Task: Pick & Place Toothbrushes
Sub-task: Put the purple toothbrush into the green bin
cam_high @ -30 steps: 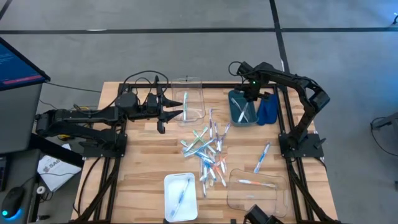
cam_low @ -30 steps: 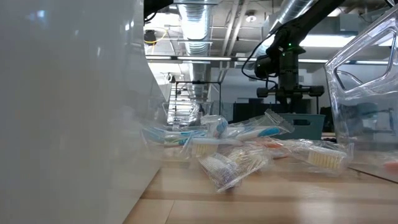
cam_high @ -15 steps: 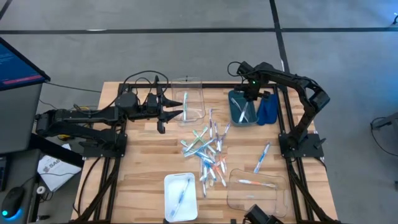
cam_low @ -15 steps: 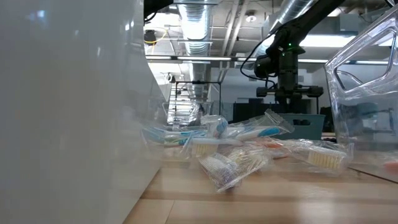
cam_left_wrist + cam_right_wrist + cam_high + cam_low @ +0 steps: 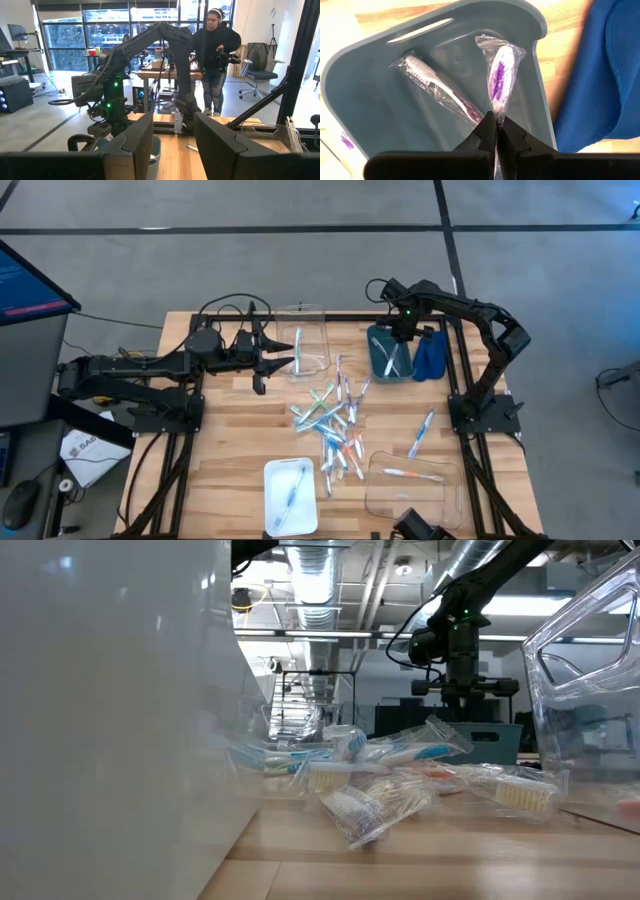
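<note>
The right gripper pinches a wrapped toothbrush by its light, slippery handle end, above the grey bin at 1 o'clock; left gripper half open, empty.

Most of the toothbrushes lie in a loose pile in the middle of the tabletop, crossing over each other. They are thin sticks in clear wrappers, with green, blue and orange-pink parts. One blue toothbrush lies alone, well apart from the pile. One wrapped purple toothbrush lies slanted inside a grey-blue bin, its head apart from that of the held one.
</note>
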